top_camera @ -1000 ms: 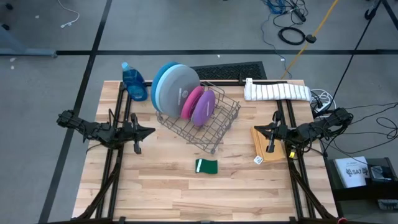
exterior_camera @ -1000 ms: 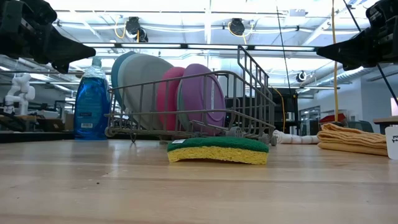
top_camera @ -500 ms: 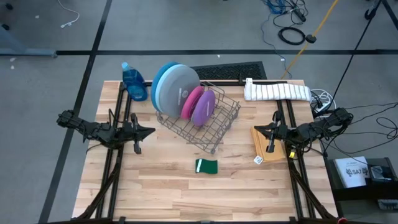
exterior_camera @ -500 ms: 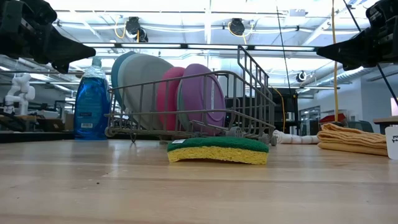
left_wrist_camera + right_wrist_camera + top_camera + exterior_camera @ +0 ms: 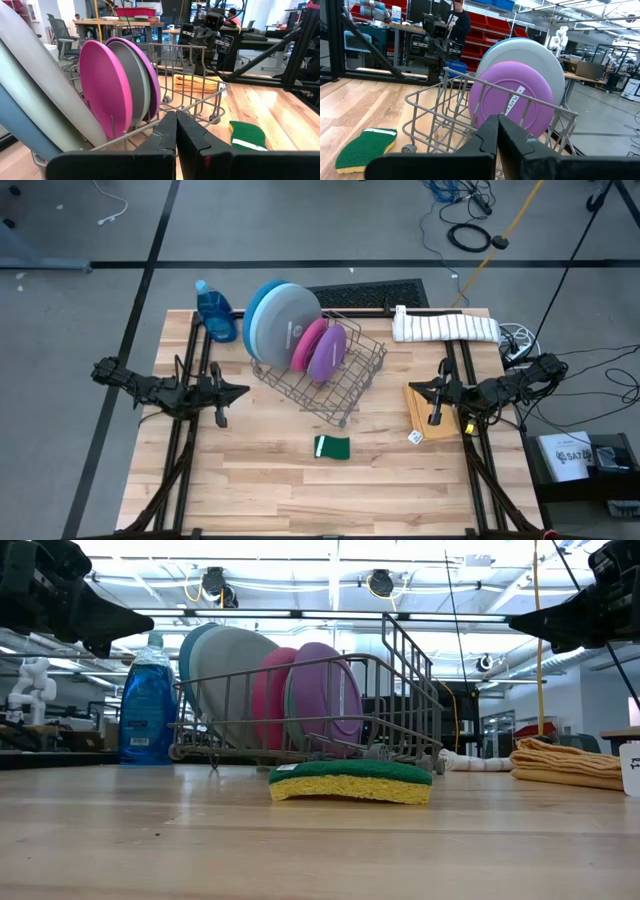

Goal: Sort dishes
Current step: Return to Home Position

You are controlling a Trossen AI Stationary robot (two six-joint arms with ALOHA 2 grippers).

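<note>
Nothing moved since earlier frame. Left gripper (image 5: 243, 390) and right gripper (image 5: 414, 388) pinched shut, empty, at desk's side edges. Risk: pale-blue plate (image 5: 285, 320) overhangs rack (image 5: 345, 385) rim; a knock could tip it out.

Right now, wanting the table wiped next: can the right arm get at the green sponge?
Probably yes: the green sponge lies alone on bare tabletop, clear of the rack; the right hand is shut, empty.

Even, bright overhead light; table (image 5: 270, 490) shadows soft and short. Low view: ceiling (image 5: 300, 548) glares white, round fixtures (image 5: 380, 583) dark against it. Wood reflects faintly.
</note>
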